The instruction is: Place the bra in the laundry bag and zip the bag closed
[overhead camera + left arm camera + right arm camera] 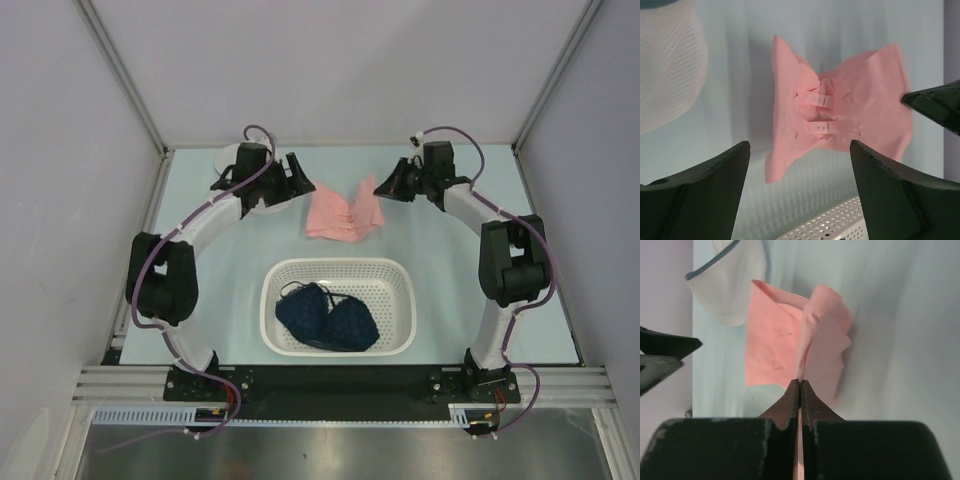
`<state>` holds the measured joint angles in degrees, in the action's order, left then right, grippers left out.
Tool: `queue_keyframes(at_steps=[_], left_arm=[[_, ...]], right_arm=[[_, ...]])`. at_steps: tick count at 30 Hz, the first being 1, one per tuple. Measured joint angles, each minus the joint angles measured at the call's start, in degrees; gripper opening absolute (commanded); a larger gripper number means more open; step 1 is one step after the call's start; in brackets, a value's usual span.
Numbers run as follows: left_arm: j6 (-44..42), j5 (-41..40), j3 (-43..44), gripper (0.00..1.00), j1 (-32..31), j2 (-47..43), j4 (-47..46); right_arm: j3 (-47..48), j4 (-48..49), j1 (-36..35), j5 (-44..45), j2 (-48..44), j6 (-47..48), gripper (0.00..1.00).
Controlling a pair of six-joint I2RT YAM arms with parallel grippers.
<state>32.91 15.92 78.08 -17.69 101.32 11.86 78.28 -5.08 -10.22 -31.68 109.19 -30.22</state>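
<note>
Bra (343,213): pink, on the worktop (450,300), spread between both arms.
Right gripper (800,382): jaws pinched on its right edge.
Left gripper (800,150): jaws wide, facing it, not touching.
Laundry bag (665,75): beside the left arm.

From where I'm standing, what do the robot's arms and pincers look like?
Both the left arm and right arm are curved white tubes joined by chunky black joints, with purple cables looping alongside. The left pincer and right pincer each have two black, wedge-shaped fingers tapering to points.
</note>
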Motion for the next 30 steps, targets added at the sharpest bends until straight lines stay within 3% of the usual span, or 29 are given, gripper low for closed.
queue_keyframes(at_steps=[3,5,7,8,10,11,14,21,26,30], left_arm=[[0.1,-2.2,-3.3,0.87,0.7,-1.3,-0.3],[0.3,-3.8,-5.6,0.90,1.4,-3.0,-0.2],[0.7,-5.1,-7.4,0.93,2.1,-5.6,-0.1],[0.7,-5.4,-7.7,0.95,2.5,-6.4,0.0],[1.1,-5.3,-8.1,0.95,3.6,-8.7,-0.1],[1.2,-5.2,-8.1,0.95,4.3,-9.7,-0.4],[1.1,-4.6,-8.0,0.93,6.4,-11.7,-1.2],[2.1,0.9,-8.9,0.85,7.8,-9.6,-3.9],[2.6,2.3,-9.3,0.96,7.6,-7.3,-4.4],[1.7,0.2,-3.6,0.98,8.1,-5.3,0.6]], right_arm=[[5.3,-3.3,-5.8,5.2,0.3,0.8,0.00],[10.2,-5.2,-9.9,8.7,1.8,1.3,0.06],[15.6,-7.1,-13.4,11.4,4.6,1.4,0.29],[18.8,-7.8,-15.2,12.2,6.6,1.4,0.46],[23.6,-9.0,-17.7,12.5,10.6,1.1,0.55],[25.9,-9.7,-18.6,12.3,12.6,1.0,0.65],[27.3,-11.9,-19.5,11.7,15.6,0.1,0.77],[21.1,-13.5,-14.1,7.1,13.1,0.8,0.80],[18.6,-13.3,-6.7,1.8,11.2,4.2,0.94],[18.9,-14.6,-3.6,0.5,11.4,8.6,0.95]])
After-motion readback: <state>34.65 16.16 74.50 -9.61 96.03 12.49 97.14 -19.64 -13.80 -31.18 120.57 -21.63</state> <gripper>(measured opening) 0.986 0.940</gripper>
